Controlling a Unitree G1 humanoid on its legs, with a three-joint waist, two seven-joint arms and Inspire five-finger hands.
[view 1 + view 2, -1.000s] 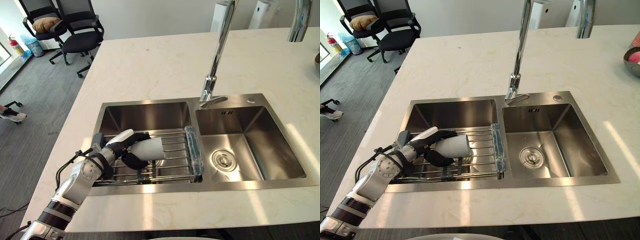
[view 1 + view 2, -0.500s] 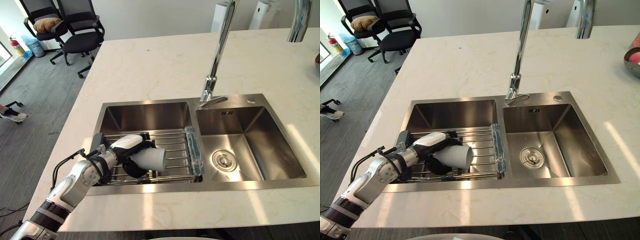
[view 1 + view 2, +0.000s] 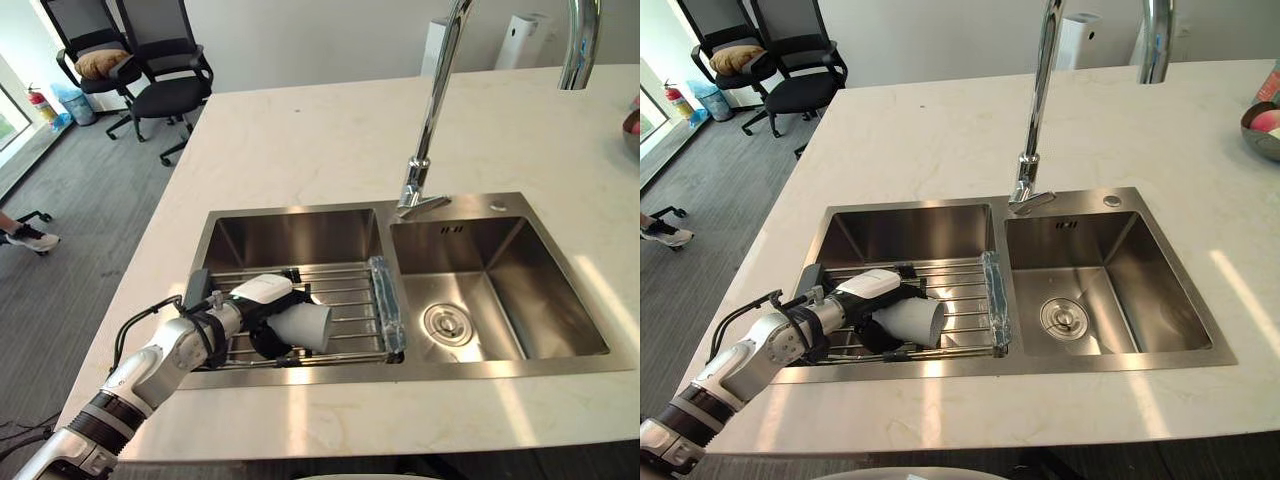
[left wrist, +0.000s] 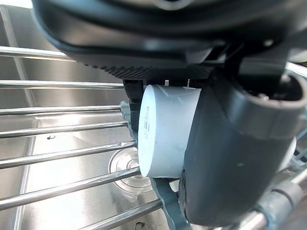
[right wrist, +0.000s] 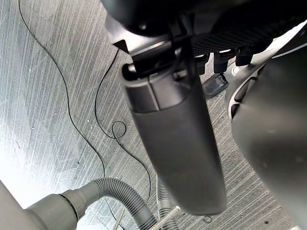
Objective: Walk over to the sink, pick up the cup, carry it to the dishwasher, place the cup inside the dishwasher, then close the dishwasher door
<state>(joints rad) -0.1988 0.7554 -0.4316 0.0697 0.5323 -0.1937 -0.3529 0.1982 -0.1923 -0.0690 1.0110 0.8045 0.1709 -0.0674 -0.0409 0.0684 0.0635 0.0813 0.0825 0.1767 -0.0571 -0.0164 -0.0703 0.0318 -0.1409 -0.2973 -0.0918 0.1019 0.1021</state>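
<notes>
Scene lit brightly and evenly from above. Pale countertop (image 3: 300,140) crossed by broad bright streaks near front edge and at right. Glare caught on sink (image 3: 300,378) front rim, on basin walls and along faucet (image 3: 432,110). Daylight admitted at far left, over grey floor (image 3: 80,260). Soft shadow cast under left hand (image 3: 250,305) onto rack (image 3: 350,295). In left wrist view, rack bars marked by thin highlights; cup (image 4: 168,129) side lit, hand left in shade. In right wrist view, right hand (image 5: 177,143) rendered dark against floor, which is washed out toward one corner.
</notes>
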